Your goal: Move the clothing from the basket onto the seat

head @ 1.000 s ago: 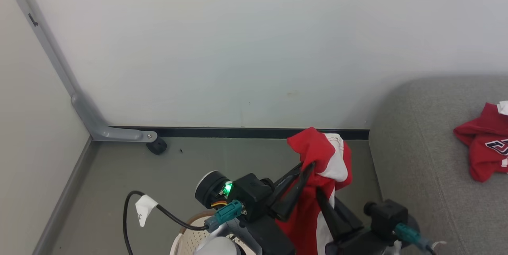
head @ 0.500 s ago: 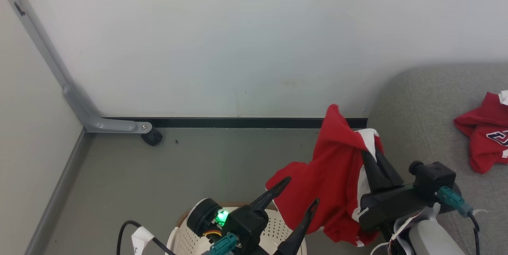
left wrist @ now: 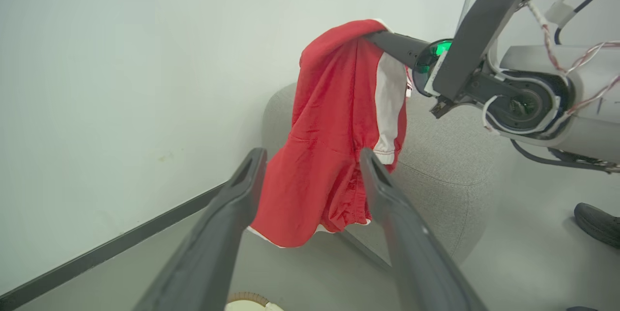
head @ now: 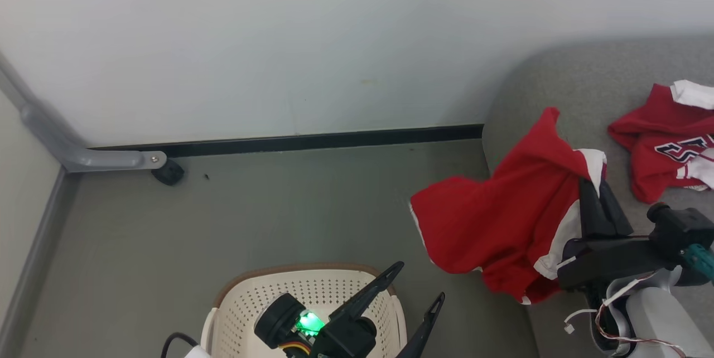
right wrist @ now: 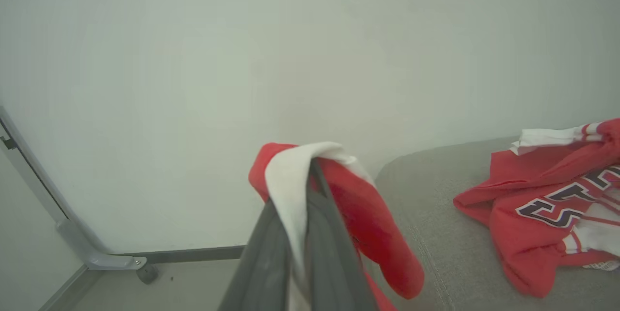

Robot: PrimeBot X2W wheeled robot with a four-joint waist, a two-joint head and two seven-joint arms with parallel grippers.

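Grey floor [head: 279, 207] and a plain white wall [head: 279, 40] frame the job, and I take the seat [head: 558, 85] as my reference. My right pincer [head: 594, 186] is clenched on the white-trimmed edge of a red garment [head: 502, 218], held up near the seat's left edge. The cloth hangs down and trails away from the seat, so most of it looks to be over the floor beside the seat rather than over the cushion. A jersey [head: 658, 146] lies on the seat further in from that edge, apart from the held piece. My left pincer [head: 419, 280] is released, with nothing between its spread jaws, above the basket [head: 290, 269], which stands on the floor well left of the seat. As I judge it, the move turns on this: the seat lies beyond and right of the right pincer, the garment's long axis runs back off the seat, and the right arm is nearer. I'd carry further in before letting go, or the tail may drag it down.
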